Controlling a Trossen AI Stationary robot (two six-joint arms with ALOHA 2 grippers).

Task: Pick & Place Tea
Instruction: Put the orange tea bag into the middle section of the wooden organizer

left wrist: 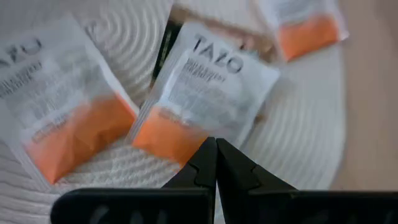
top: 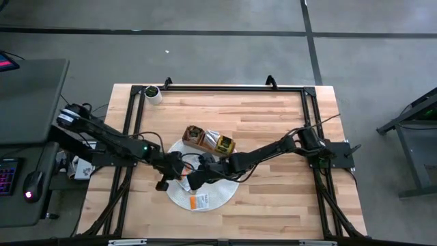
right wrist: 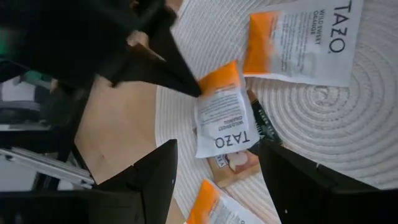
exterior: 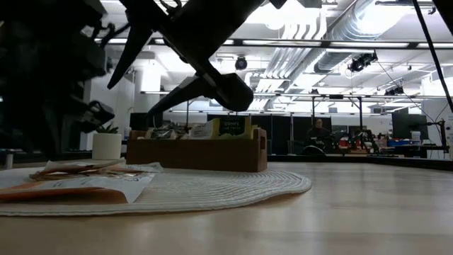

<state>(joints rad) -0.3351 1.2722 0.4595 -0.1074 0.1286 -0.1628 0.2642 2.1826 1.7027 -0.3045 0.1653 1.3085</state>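
Several white-and-orange tea packets lie on the round white mat (top: 220,195). One tea packet (left wrist: 208,87) rests on a dark packet and a brown one. My left gripper (left wrist: 216,144) is shut, its tips at that packet's orange end. My right gripper (right wrist: 217,146) is open above the same packet (right wrist: 225,121), one finger on each side of it and touching nothing. In the high view the left gripper (top: 181,168) and right gripper (top: 196,176) meet over the mat's left part. More tea stands in the wooden tray (top: 210,140). My left gripper's shut fingertips (right wrist: 196,91) meet the orange end (left wrist: 180,138) of the tea packet, slanting down from the table's left. Whether they rest on it or only stand just above it, I cannot tell. The packet lies at a slant on the packets under it.
The wooden tray (exterior: 198,152) stands on the mat's far edge. A white cup with a plant (top: 153,93) sits at the far left corner. Another orange packet (top: 198,202) lies at the mat's near edge. Bare wood extends to the right of the mat.
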